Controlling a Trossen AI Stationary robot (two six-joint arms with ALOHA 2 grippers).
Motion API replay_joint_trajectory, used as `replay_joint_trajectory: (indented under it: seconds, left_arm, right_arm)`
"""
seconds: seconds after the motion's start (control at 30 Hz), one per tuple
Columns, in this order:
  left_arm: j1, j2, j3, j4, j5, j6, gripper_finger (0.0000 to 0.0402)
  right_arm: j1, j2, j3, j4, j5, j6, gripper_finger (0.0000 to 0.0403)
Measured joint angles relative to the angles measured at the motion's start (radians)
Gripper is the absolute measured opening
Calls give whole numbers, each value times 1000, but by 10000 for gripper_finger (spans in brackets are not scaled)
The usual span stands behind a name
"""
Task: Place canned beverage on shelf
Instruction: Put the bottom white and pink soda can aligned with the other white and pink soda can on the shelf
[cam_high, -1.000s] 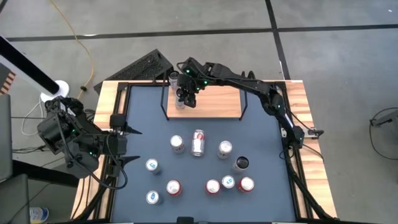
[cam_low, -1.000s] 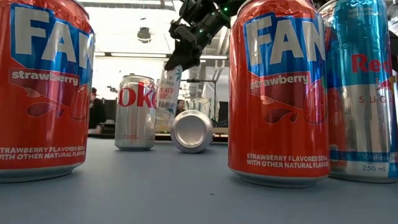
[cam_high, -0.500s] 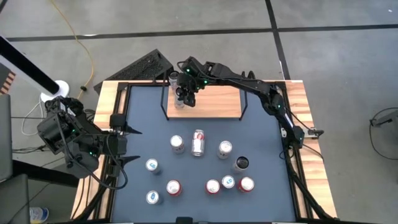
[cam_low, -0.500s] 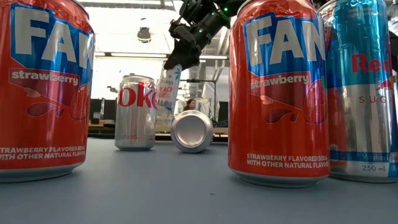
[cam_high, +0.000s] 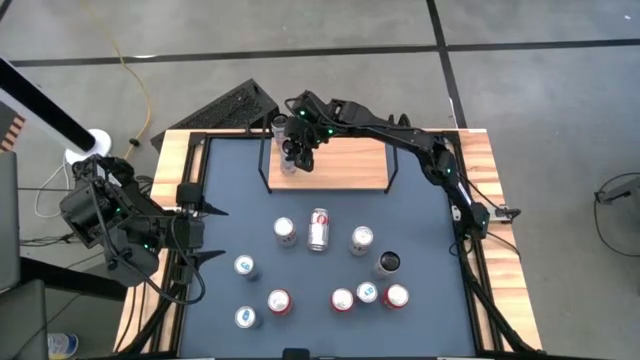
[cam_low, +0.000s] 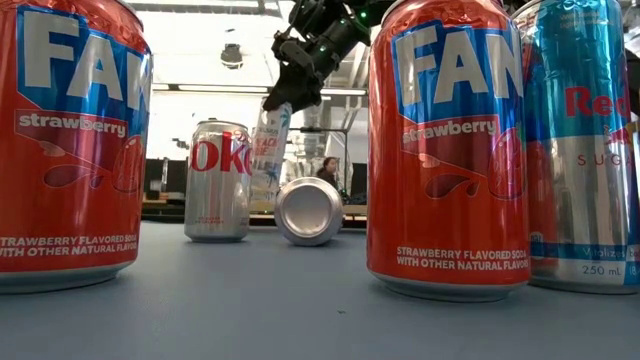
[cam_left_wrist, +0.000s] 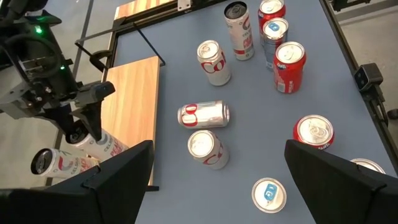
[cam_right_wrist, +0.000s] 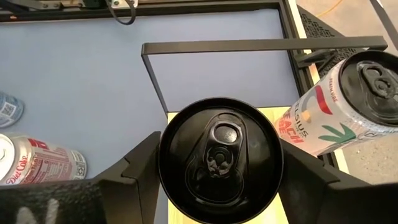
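Observation:
The shelf (cam_high: 340, 165) is a light-wood board with black rod uprights, at the table's far side. My right gripper (cam_high: 292, 155) reaches over its left end and is shut on a white canned beverage (cam_low: 270, 150) with a black top (cam_right_wrist: 217, 158). That can leans in the low view. A second white can (cam_right_wrist: 348, 99) stands at the shelf's far left corner (cam_high: 280, 124). My left gripper (cam_high: 215, 235) waits open at the table's left edge, nothing between its fingers (cam_left_wrist: 217, 168). My right gripper pinches the can between its two fingers, on opposite sides of its upper wall (cam_right_wrist: 163, 168), just under the rim. The fingers slant down from above and from the table's right. The can is tilted, its top leaning rightward in the low view; other cans hide its bottom.
Several cans stand on the blue-grey mat nearer the front: a silver Coke can (cam_high: 285, 231), one lying on its side (cam_high: 319, 230), red Fanta cans (cam_low: 450, 150) and a blue slim can (cam_low: 580, 140). A black frame and a wooden rim (cam_high: 500, 200) edge the table.
My right gripper has stayed over the shelf's left end. In the low view the lettering on the held can has shifted a little, so the can has turned slightly in the hold. It still leans the same way.

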Motion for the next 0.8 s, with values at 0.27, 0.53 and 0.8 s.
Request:
replay_joint_trajectory:
  seconds: [0.27, 0.53, 0.8]
  left_arm:
    - [0, 0, 0, 0, 1, -8, 352]
    - [0, 0, 0, 0, 3, -25, 352]
    - [0, 0, 0, -1, 7, -38, 352]
  right_arm:
    - [5, 47, 0, 22, 9, -9, 246]
    - [5, 42, 0, 15, 22, 0, 253]
    - [17, 39, 0, 21, 23, -11, 301]
